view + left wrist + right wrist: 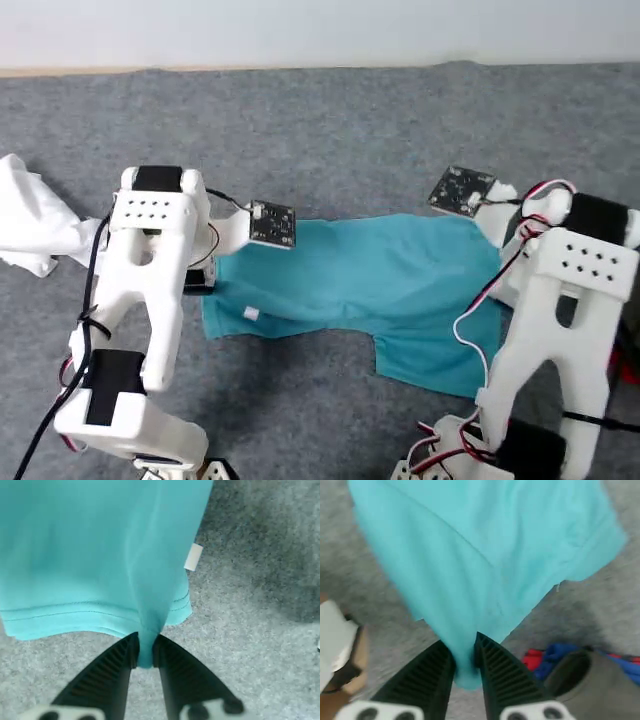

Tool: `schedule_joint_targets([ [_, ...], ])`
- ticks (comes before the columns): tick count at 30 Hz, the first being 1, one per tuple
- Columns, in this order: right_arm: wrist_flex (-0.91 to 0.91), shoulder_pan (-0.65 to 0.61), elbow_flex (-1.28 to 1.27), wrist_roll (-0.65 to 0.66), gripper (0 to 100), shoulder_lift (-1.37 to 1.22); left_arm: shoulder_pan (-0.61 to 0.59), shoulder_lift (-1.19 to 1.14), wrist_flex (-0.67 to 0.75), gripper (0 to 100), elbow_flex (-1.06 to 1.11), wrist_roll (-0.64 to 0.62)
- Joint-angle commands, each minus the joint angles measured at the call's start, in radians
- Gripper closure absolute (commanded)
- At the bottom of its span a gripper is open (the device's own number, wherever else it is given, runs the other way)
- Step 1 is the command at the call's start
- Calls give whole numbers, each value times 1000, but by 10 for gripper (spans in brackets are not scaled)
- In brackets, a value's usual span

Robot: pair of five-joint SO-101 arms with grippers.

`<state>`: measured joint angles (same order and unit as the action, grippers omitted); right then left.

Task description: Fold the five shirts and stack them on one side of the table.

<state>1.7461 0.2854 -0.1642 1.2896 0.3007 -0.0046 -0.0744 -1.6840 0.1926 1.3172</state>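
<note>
Left gripper [145,652]: jaws drawn narrow, pinching a gathered fold of the teal shirt [90,545] at its stitched hem. The cloth fans out ahead of the tips.

Right gripper [465,665]: jaws also clamped on a bunched edge of the same shirt, with the rest spreading away beyond them.

The shirt spans from one pair of jaws to the other and lies partly on the grey table [330,130].

We judge the step in hand to be spreading this shirt flat before the first fold. To do it well, we would:
- move both arms together, so the cloth between the jaws is taut but not dragged;
- lower the held edge evenly;
- let go only once the shirt lies flat.

Both pinches take little cloth and could slip under a hard pull.

The left wrist view gives the hem's double stitching and a small white tag [193,557] off to one side ahead of the jaws. The right wrist view gives red and blue cloth [545,660] just beside the right jaws. The high view gives the shirt's whole rumpled outline and a white shirt [30,225] heaped well outside the left jaws, apart from the teal one.
</note>
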Motion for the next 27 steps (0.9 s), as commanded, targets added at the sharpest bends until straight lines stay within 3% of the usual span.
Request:
schedule_joint_targets([
  [1,42,15,40,9,989,54,6,46,51,995,27,8],
  [16,28,-4,-264,6,989,44,8,44,301,995,166,3],
  [25,-211,-31,-456,5,983,42,8,44,402,995,240,3],
  [27,-259,-30,-473,5,925,42,8,44,414,995,257,3],
])
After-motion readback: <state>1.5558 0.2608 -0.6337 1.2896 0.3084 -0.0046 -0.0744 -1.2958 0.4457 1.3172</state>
